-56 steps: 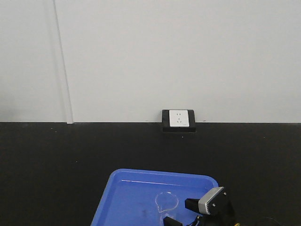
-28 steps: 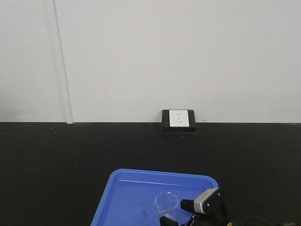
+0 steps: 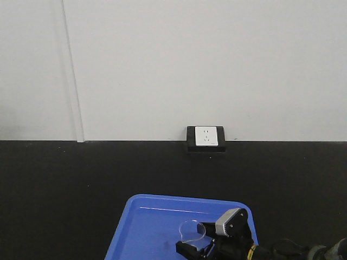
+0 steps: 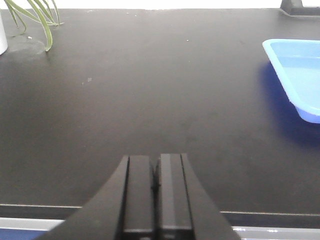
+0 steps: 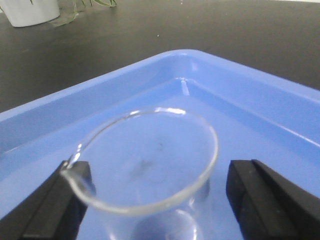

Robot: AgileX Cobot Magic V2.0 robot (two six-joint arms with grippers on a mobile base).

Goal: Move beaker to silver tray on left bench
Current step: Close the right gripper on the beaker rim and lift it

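Within the blue tray (image 5: 260, 105), upright on its floor: the beaker (image 5: 150, 165), clear glass, apparently empty.

Right gripper (image 5: 160, 200): jaws stood wide apart, one to each side of the beaker at rim height, holding nothing. The pour spout pointed at one finger (image 5: 50, 205) and was touching or just beside it; which of the two could not be told. The other finger stood clear of the glass.

Left gripper (image 4: 155, 200): fingers pressed together, empty, above bare black countertop (image 4: 150, 100), apart from the tray.

Silver tray and left bench: not in view. The counter shown carried a socket box (image 3: 205, 138) at the wall.

Hazards, as judged:
- A squeeze landing on the spout rather than the round wall would load the glass unevenly, and could twist it or skid it across the smooth plastic.
- A hold so high at the rim could let the beaker swing or slip in carriage.
- A low lift could catch the tray's raised edge.
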